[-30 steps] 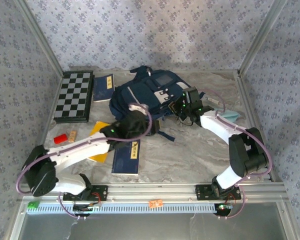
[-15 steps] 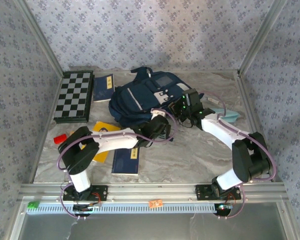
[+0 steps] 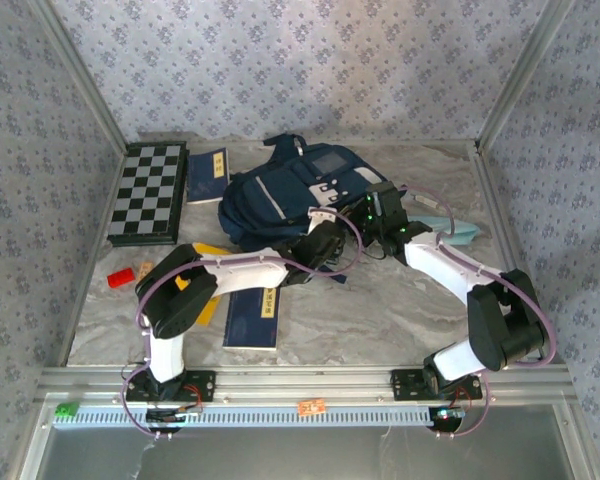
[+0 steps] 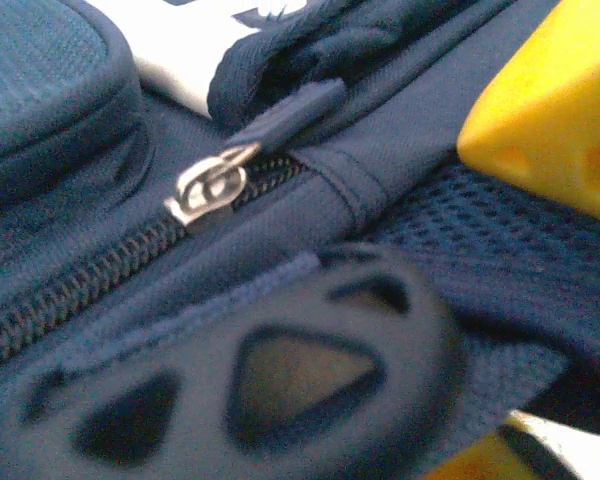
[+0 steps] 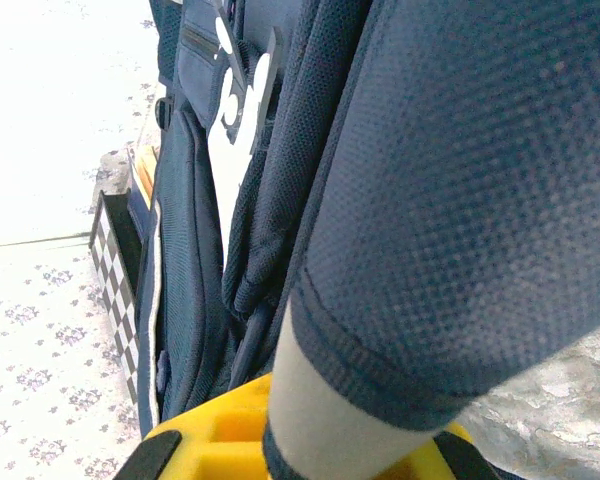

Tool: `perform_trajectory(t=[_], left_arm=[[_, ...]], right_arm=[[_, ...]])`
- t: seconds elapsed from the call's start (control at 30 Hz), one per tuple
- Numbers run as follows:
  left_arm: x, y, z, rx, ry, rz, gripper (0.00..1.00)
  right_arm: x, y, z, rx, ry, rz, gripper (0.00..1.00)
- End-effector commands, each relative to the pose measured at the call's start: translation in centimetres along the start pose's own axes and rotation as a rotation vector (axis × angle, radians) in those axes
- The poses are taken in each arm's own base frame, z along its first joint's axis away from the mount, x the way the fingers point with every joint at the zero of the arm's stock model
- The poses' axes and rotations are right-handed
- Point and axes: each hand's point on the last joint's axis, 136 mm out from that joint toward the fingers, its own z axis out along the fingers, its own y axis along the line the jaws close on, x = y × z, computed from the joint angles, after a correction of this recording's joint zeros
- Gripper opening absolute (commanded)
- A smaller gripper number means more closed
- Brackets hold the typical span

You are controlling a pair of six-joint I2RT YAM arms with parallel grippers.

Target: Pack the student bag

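The student bag [image 3: 285, 190], a navy backpack with white patches, lies at the back middle of the table. My left gripper [image 3: 330, 241] is pressed against its near right edge. Up close I see the bag's zipper with a silver slider [image 4: 208, 188] and a rubbery navy pull tab [image 4: 250, 390] in front. Navy mesh fabric fills the narrow gap between the yellow fingers [image 4: 550, 110] of the left gripper [image 4: 500, 320]. My right gripper [image 3: 373, 215] is at the bag's right side. In its own view the right gripper [image 5: 350, 440] is shut on a padded navy strap [image 5: 460, 200] with a grey end.
A folded chessboard [image 3: 148, 192] and a blue book [image 3: 208, 176] lie left of the bag. Another blue book [image 3: 252, 318] and a yellow book [image 3: 202, 305] lie under my left arm. A red block [image 3: 120, 277] sits at the left and a light-blue pouch [image 3: 462, 232] at the right.
My left arm has swung right from over the books to the bag's near right edge, and its jaws have narrowed. The right gripper has stayed on the strap.
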Motion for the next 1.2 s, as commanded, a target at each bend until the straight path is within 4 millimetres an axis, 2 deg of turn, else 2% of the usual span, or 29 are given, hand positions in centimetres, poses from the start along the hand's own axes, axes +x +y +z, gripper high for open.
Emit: perform_trajectory(t=[0.0, 0.07, 0.47, 0.73, 0.9, 0.97, 1.07, 1.17], left_arm=[[-4.3, -0.2, -0.7, 0.011, -0.117, -0.051, 0.10], [-4.2, 0.3, -1.3, 0.008, -0.115, -0.060, 0.00], [-1.8, 4.3, -4.3, 0.013, -0.048, -0.085, 0.00], [-0.5, 5.1, -5.4, 0.082, 0.035, -0.065, 0.00], [0.4, 5.7, -6.5, 0.099, 0.092, -0.028, 0.00], [0.9, 4.9, -6.8, 0.156, 0.126, -0.007, 0.00], [1.8, 1.7, -7.5, 0.304, 0.198, 0.009, 0.00], [2.3, -0.9, -8.0, 0.371, 0.232, 0.018, 0.00]], right_arm=[[0.4, 2.1, -1.2, -0.071, 0.010, -0.013, 0.00], [0.2, 2.0, -1.2, -0.071, 0.009, -0.011, 0.00], [-1.5, 2.7, -1.7, -0.066, -0.012, -0.049, 0.00], [-2.5, 2.7, -1.7, -0.060, -0.021, -0.059, 0.00], [-3.9, 2.3, -1.4, -0.044, -0.004, -0.065, 0.00], [-4.7, 2.3, -1.1, -0.048, 0.006, -0.069, 0.00], [-6.1, 1.8, -0.6, -0.021, 0.026, -0.096, 0.00], [-7.5, 1.1, 0.0, -0.015, 0.049, -0.087, 0.00]])
